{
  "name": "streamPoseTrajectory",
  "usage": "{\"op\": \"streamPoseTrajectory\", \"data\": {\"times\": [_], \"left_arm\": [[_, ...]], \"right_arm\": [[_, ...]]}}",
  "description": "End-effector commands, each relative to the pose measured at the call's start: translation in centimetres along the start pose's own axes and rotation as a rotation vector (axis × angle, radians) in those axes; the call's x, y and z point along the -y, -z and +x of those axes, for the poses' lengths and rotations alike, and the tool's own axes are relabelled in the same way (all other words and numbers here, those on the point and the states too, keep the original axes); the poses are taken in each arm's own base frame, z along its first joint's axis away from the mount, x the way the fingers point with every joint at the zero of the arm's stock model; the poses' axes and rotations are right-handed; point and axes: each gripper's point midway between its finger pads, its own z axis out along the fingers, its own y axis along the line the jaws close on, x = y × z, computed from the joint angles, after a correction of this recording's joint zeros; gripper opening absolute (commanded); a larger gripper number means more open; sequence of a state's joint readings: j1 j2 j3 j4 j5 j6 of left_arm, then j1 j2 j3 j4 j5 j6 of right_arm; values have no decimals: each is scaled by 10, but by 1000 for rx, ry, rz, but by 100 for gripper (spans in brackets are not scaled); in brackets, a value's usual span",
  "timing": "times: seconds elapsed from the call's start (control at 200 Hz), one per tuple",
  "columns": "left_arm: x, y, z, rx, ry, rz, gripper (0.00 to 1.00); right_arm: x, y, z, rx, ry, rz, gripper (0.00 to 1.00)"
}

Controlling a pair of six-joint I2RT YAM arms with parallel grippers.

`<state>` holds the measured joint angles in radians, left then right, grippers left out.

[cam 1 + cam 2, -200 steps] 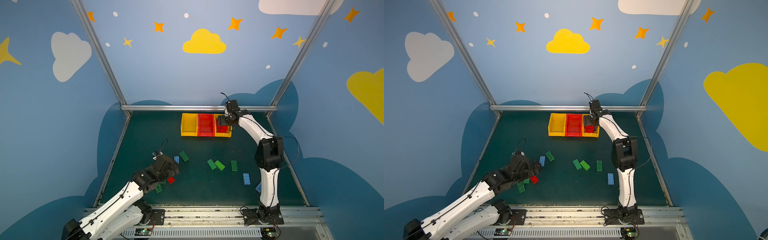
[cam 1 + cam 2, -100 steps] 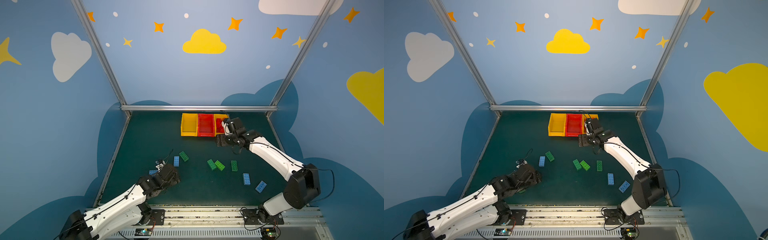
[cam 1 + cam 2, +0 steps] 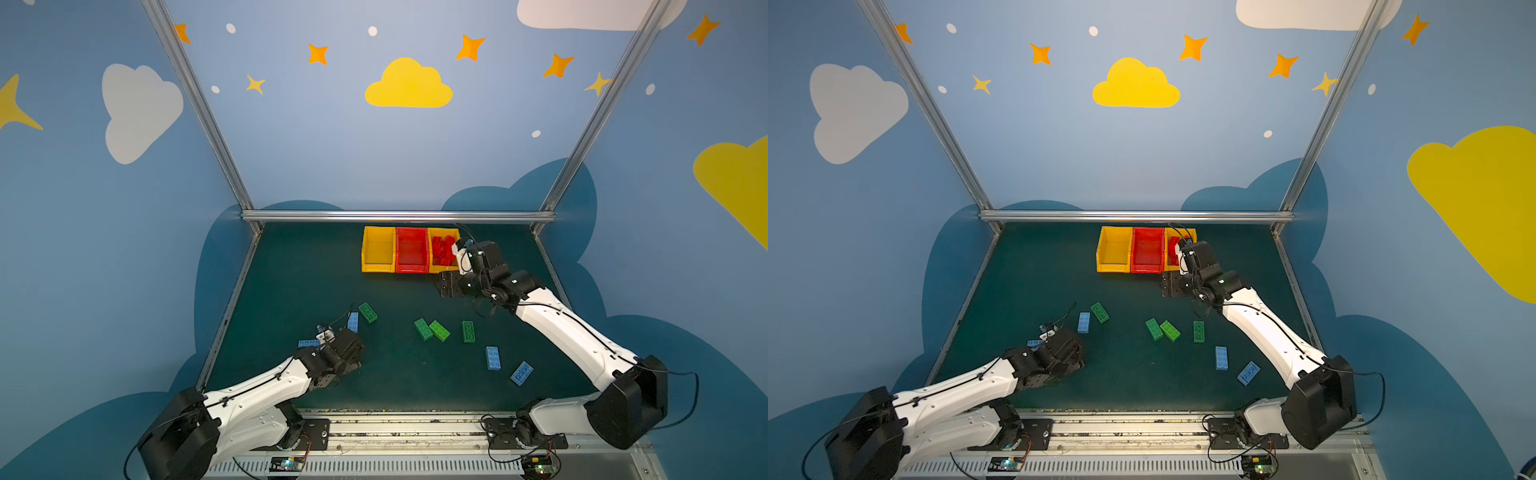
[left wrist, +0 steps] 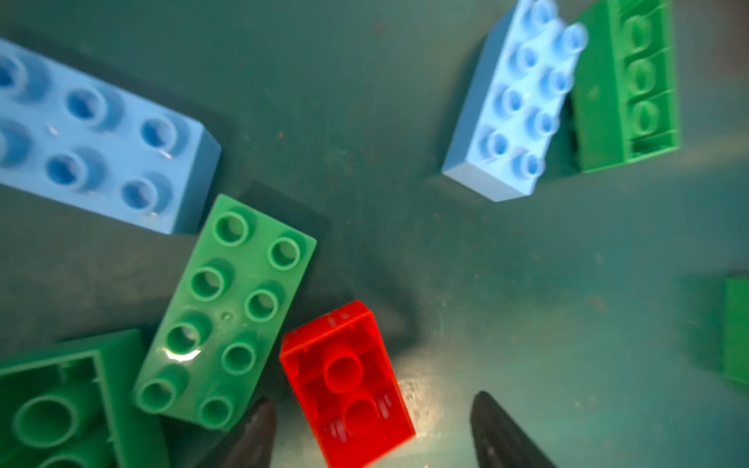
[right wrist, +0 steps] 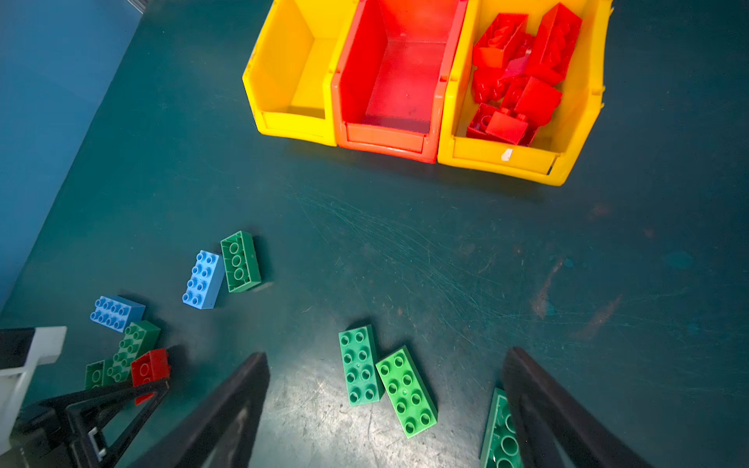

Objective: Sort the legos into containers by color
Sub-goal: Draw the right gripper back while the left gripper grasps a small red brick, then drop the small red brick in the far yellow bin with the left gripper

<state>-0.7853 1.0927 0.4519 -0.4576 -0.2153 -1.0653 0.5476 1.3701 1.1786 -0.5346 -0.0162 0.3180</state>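
While the left claw (image 4: 371,435) hangs low over the green surface (image 4: 506,263), a small red brick (image 4: 348,385) lies hollow side up between its dark fingers (image 4: 498,441); bare surface shows on both sides of the brick, more on one side, so the claw stands partly open around it without gripping. Just beside the red brick lies a green brick (image 4: 227,312), studs up, with a second green brick (image 4: 60,405) hollow side up and a light blue brick (image 4: 93,133) close by. The right claw (image 5: 385,352) is spread wide and holds nothing, hovering above two touching green bricks (image 5: 406,391) near the middle. At the far edge three bins stand wall to wall: a yellow bin (image 5: 296,123) and a red bin (image 5: 385,137), both empty, and a second yellow bin (image 5: 466,156) heaped with red bricks (image 5: 523,81). A small white scrap (image 5: 506,154) sticks to that bin's front lip; whether it carries writing cannot be told. Between bins and loose bricks runs a broad bare stretch of surface, while the left cluster sits near the left rail (image 3: 226,316) in a top view, and two light blue bricks (image 3: 493,357) lie apart toward the right front.
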Motion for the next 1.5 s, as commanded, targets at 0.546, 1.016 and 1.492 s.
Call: {"op": "streamPoseTrajectory", "data": {"times": [0.546, 1.016, 1.492], "left_arm": [[3, -21, -9, -32, -42, -141, 42], [51, -11, -34, -45, -209, -160, 18], [242, -1, -125, 50, -455, 15, 19]], "right_arm": [[-4, 18, 18, -1, -11, -49, 88], [0, 44, 46, 16, -41, -76, 89], [42, 83, 88, 104, -129, 39, 88]]}}
